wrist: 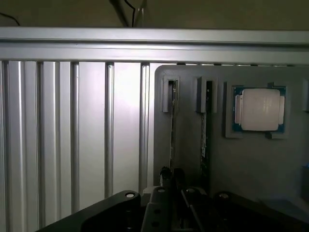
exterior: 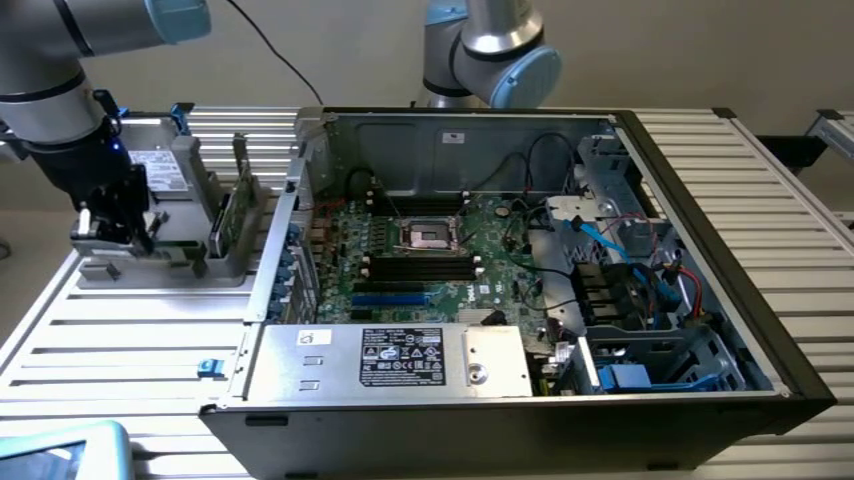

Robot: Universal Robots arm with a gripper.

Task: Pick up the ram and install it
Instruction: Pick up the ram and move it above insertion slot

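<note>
arm (exterior: pixel 51 95) vertical, gripper (exterior: pixel 110 228) pointing down

You see slatted aluminium table (exterior: pixel 120 340). Open computer case (exterior: pixel 467 440) sits directly on it. Grey parts holder (exterior: pixel 134 272) just beside case, on exterior view's left. Small blue clip (exterior: pixel 207 368) just beside case's near corner.
</note>
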